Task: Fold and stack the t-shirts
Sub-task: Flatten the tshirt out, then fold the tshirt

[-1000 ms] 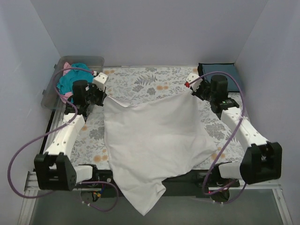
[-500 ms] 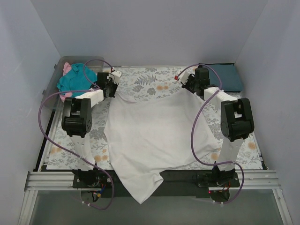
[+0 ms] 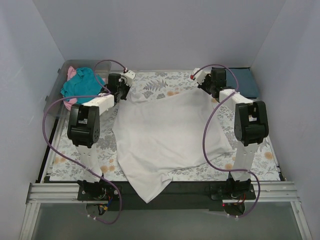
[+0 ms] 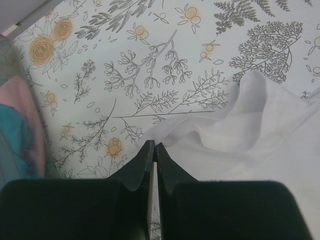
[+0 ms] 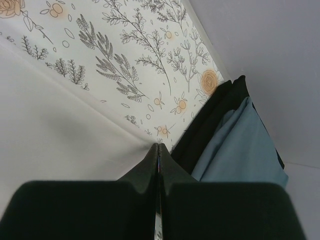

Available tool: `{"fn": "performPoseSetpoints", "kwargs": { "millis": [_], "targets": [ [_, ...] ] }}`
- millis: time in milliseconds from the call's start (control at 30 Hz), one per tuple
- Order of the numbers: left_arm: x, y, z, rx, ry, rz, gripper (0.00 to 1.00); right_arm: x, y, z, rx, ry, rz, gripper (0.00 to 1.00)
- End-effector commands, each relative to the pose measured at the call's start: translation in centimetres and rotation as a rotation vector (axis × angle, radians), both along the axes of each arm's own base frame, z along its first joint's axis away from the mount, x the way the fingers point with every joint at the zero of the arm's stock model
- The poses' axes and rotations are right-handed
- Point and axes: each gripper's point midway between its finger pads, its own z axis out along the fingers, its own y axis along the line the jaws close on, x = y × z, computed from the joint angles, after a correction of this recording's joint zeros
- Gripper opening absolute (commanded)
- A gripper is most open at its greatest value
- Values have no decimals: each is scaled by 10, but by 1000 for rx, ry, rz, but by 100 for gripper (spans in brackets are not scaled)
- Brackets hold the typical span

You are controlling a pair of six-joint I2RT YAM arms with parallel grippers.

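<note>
Left of the left gripper (image 4: 152, 147) lies the teal t-shirt (image 3: 80, 87). Its jaws are pinched together on a corner of the white t-shirt (image 3: 165, 135), which spreads rightward to the right gripper (image 5: 158, 147), likewise clamped on its edge. The slate-blue t-shirt (image 5: 240, 145) lies just right of the right gripper's jaws.

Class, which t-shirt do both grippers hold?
The white t-shirt, its far corners in the left gripper and right gripper; the teal t-shirt sits bunched far left, the slate-blue t-shirt folded aside.

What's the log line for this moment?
white t-shirt: spread out, near end overhanging | left gripper: shut on far-left corner | right gripper: shut on far-right corner | slate-blue t-shirt: folded, far right
</note>
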Motion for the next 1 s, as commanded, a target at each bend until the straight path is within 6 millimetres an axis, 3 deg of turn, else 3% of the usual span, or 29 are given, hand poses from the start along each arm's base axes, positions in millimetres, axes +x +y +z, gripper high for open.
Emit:
{"fn": "performPoseSetpoints", "kwargs": {
  "millis": [0,167,200,267,400,500,533,667,967],
  "targets": [
    [-4,1,40,-10,-73,16,0,11,0,46,33,-90,-4,1],
    [-25,-1,55,-39,-46,24,0,8,1,45,23,-79,20,1],
    [-34,-1,50,-34,-20,19,0,7,1,46,24,-77,25,1],
    [-45,-6,64,-34,-29,2,0,4,2,46,23,-72,40,1],
    [-80,-12,69,-49,44,-22,0,-3,3,47,33,-56,60,1],
    [-106,-17,63,-64,125,-34,0,-11,2,52,40,-56,77,1],
    [-113,-19,70,-74,121,-42,0,-13,0,52,38,-54,78,1],
    [-154,-37,69,-110,212,-116,0,-22,-9,61,25,-68,94,1],
    [-236,-61,70,-152,387,-208,0,-53,-25,43,-21,2,143,1]
  ]
}}
